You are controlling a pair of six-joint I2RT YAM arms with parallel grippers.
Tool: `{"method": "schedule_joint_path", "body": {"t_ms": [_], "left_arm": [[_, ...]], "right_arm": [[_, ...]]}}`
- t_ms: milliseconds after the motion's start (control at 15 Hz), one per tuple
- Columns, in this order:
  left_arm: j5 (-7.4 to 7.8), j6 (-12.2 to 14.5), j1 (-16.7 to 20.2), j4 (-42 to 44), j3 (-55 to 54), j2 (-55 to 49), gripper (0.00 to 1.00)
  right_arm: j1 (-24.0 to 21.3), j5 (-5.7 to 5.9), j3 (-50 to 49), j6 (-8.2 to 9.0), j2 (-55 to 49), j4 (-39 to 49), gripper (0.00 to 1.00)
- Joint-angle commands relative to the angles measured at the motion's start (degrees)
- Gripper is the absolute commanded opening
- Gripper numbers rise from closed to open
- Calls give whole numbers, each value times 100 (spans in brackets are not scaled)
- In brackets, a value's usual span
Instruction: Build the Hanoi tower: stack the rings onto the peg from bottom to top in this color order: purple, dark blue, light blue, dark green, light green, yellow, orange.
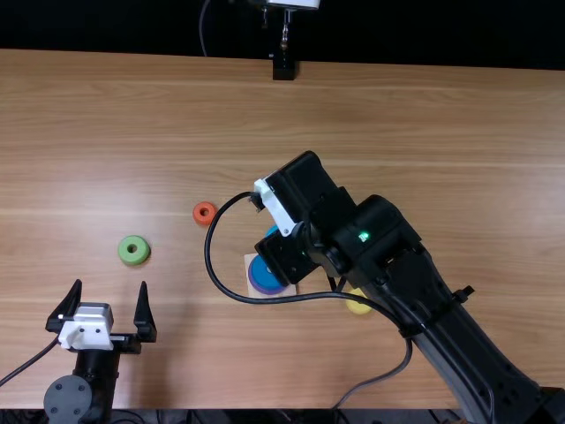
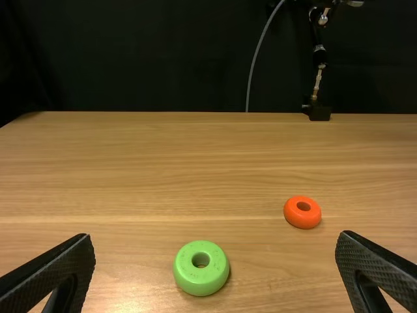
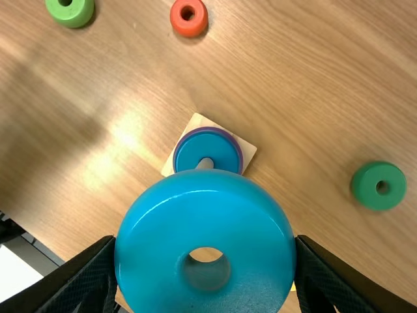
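The left gripper (image 1: 110, 283) is at the near edge of the table (image 1: 450, 132), its fingers spread wide, with nothing between them. The yellow ring (image 1: 357, 306) lies on the wood near the same edge, partly hidden by the right arm.

Farther in, the right gripper (image 1: 287, 256) is over the middle of the table. Its fingers are well parted, one against each side of the light blue ring (image 3: 146, 254), which they hold off the table. That ring is glossy and thick, and pale wood shows through its round hole. It partly covers the pale square base (image 3: 197, 120) below, where the dark blue ring (image 3: 195, 149) sits around the peg (image 3: 205, 163), with the rim of the purple ring (image 3: 240, 147) showing under it.

The light green ring (image 1: 128, 251) lies flat well to the left, and the dark green ring (image 3: 368, 188) lies on the wood well apart from the base. The orange ring (image 1: 199, 219) lies beyond the base, toward its left. A black-footed stand (image 1: 283, 68) is at the far edge.
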Motion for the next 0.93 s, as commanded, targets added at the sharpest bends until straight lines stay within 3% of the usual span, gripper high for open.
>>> {"method": "schedule_joint_path", "body": {"t_ms": [0, 867], "left_arm": [[-6, 50, 54, -83, -99, -67, 100], [-6, 50, 54, -83, -99, -67, 100]], "right_arm": [[114, -54, 178, 33, -90, 23, 0], [105, -54, 90, 33, 174, 392, 0]]}}
